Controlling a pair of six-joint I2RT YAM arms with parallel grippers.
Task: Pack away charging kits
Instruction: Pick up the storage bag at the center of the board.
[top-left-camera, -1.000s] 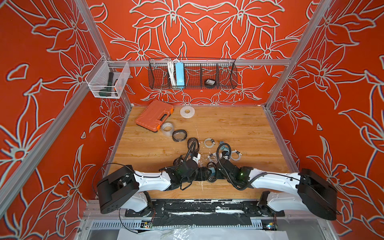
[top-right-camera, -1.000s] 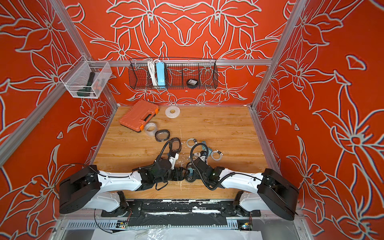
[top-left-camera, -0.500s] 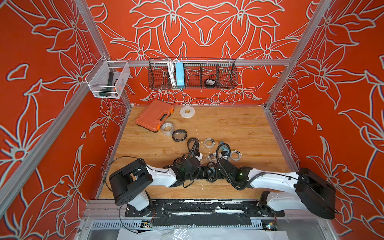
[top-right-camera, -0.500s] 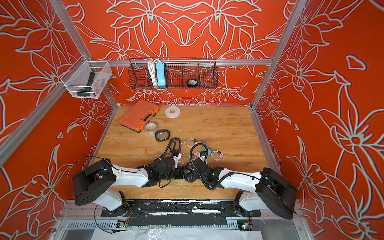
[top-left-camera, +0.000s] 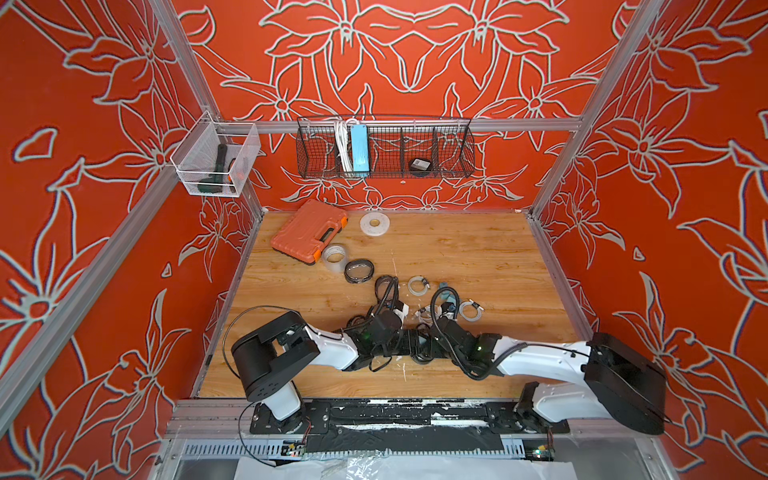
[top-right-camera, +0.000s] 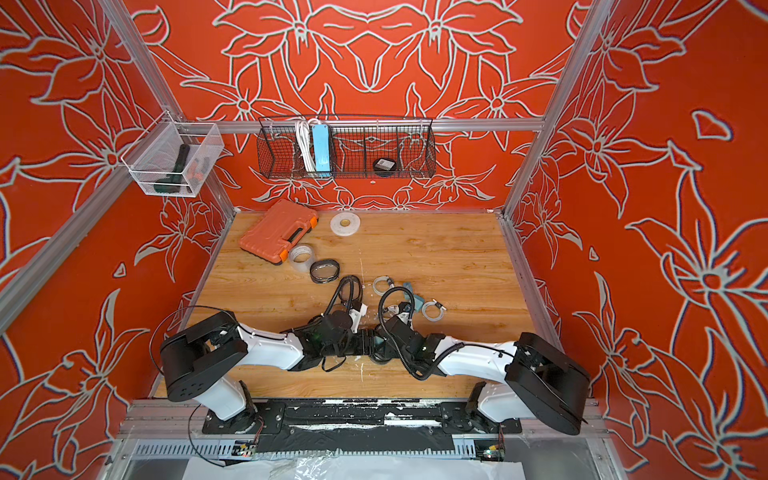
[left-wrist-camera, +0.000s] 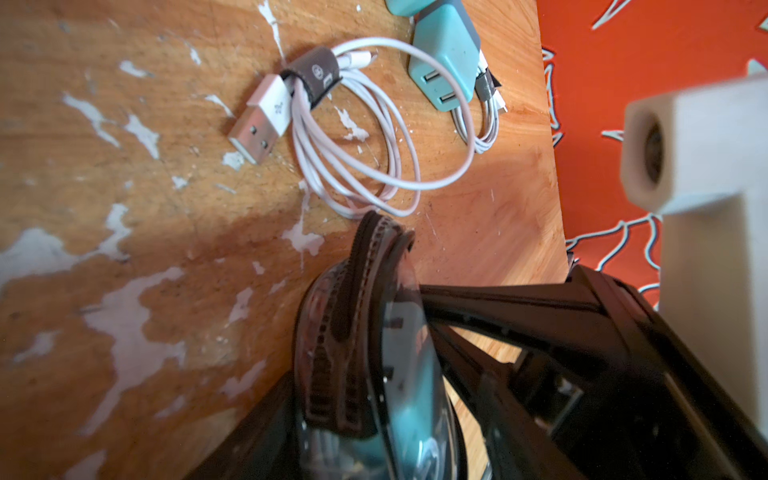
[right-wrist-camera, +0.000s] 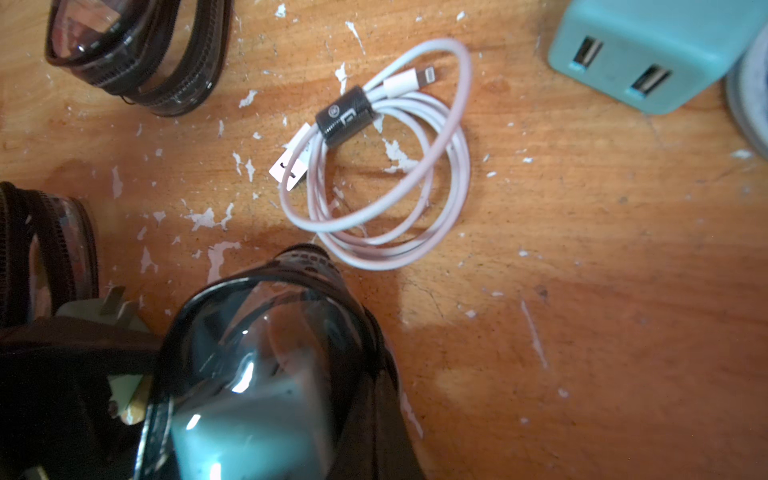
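- Both arms reach low over the front middle of the table (top-left-camera: 478, 257), and their grippers meet tip to tip.
- Right gripper (top-right-camera: 386, 341): jaws together, clamped on the rim of the pouch (right-wrist-camera: 266, 353), which stands on edge on the table.
- This pouch has a black zip rim and a clear top. A teal plug adapter (right-wrist-camera: 245, 432) is inside it, seen through the clear top.
- Left gripper (top-right-camera: 362, 334): jaws apart on either side of the pouch (left-wrist-camera: 357, 332). I can't tell whether either finger touches.
- Coiled white cable (left-wrist-camera: 353, 137) with a dark strap lies flat just beside the pouch's upper end, loose on the table. It also shows in the right wrist view (right-wrist-camera: 374, 166).
- Loose teal adapter (left-wrist-camera: 444, 62) lies near that cable, USB ports showing, resting on a second coiled cable (left-wrist-camera: 482, 124).
- In both top views, more small white coils and teal adapters are scattered just beyond the grippers.
- Empty pouch (top-left-camera: 358, 270) lies open on the table, touching a clear tape roll (top-left-camera: 334, 257).
- Orange tool case (top-left-camera: 309, 230) and a flat white tape roll (top-left-camera: 375, 223) are at the back left.
- Wire basket (top-left-camera: 457, 166) is on the back wall. It holds a blue power strip (top-left-camera: 359, 149) and, two compartments over, a small black object with a white label.
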